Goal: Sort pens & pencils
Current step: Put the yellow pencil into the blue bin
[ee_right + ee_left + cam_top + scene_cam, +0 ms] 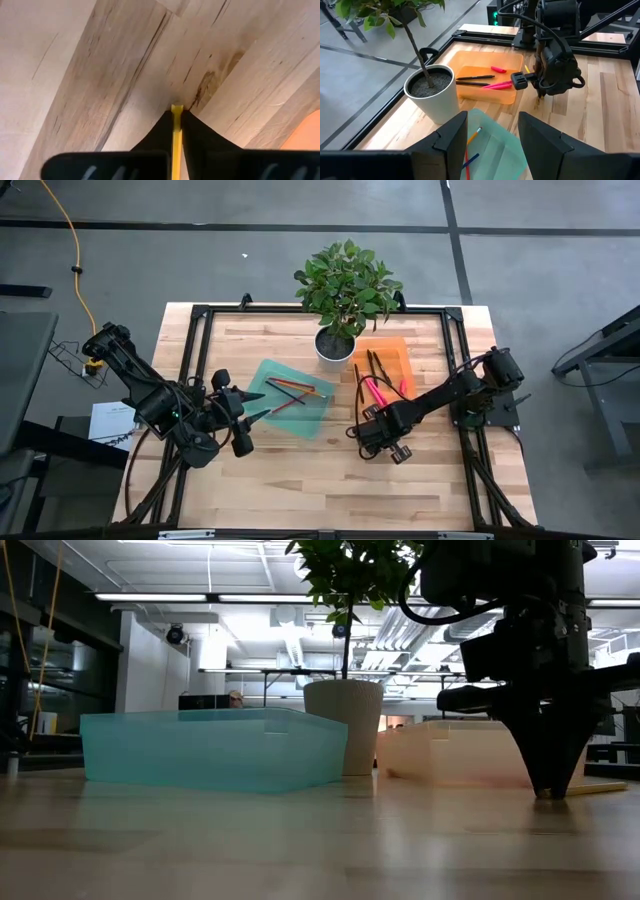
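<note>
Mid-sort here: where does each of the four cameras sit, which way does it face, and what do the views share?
High: overhead, straight down; both arms, teal tray, orange tray.
Low: table height, level; right gripper at the tabletop.
Left wrist: past open left gripper toward plant pot.
Right wrist: down; right fingers clamp yellow strip.
Shared: both trays in high, low, left wrist.
</note>
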### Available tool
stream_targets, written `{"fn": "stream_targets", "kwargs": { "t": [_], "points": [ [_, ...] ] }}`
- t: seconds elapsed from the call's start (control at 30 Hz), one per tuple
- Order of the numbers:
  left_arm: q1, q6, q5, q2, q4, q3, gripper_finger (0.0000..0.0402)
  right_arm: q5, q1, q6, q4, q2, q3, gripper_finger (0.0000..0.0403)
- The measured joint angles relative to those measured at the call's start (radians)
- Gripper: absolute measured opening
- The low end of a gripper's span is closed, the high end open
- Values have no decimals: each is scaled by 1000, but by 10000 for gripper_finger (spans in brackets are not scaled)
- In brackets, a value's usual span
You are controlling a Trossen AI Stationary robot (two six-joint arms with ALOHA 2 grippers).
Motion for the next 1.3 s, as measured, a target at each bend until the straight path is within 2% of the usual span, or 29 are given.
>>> {"fn": "stream_targets", "kwargs": {
  "t": [0.33,0.67,1.03,1.3],
  "points": [
    [0,0,0,0,0,0,161,0,0,18,-3,4,19,3],
    [0,0,0,0,0,0,161,-3,0,33,11,6,164,1],
    [0,2,0,-2,-12,1,161,5,-31,109,8,5,430,1],
    [1,3,-6,-12,-103,44,161,51,-65,179,35,3,642,0]
  ]
}}
